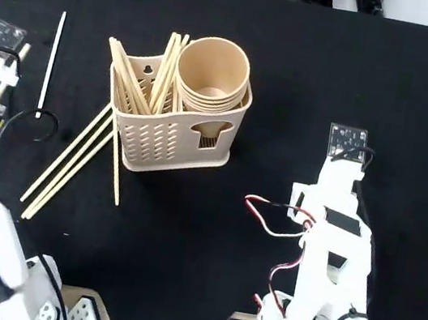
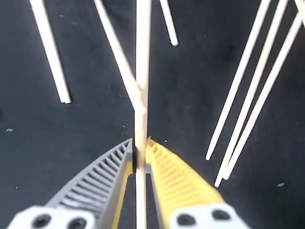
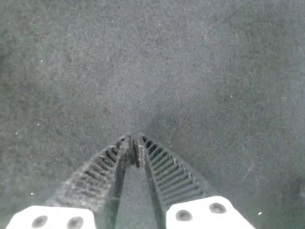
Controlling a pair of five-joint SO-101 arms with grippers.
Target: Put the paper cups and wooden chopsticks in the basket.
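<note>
Pinching a wooden chopstick (image 2: 141,57) between their tips, the left fingers (image 2: 167,172) are closed.

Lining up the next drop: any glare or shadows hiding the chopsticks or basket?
High view: even light, no glare on the basket or loose chopsticks. Left wrist view: the chopstick in the left tool is bright, not washed out. Right wrist view: right tool over unevenly lit cloth.
</note>
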